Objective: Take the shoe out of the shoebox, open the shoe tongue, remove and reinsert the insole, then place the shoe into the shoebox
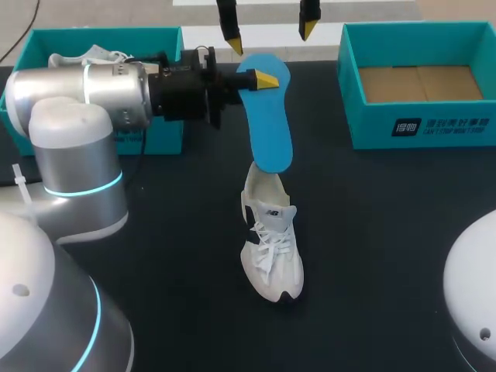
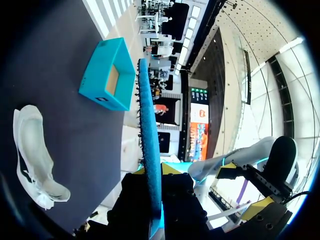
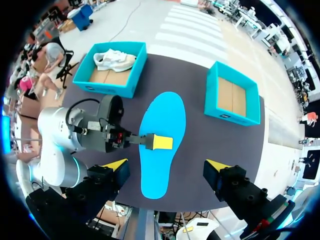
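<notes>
**Insole pinched above the shoe**

The left tool [image 1: 260,79] pinches the blue insole [image 1: 271,132] from one long edge; its long axis runs well above the shoe [image 1: 271,248], standing on the dark worktop [image 1: 387,232] below – no contact. This arm is nearer; the right tool [image 1: 271,29] hangs spread beyond the insole. Farther off – an empty shoebox [image 1: 364,124].

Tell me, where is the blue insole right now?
In the head view, the blue insole is pinched in the left gripper, held over the table middle well above the white shoe.
</notes>
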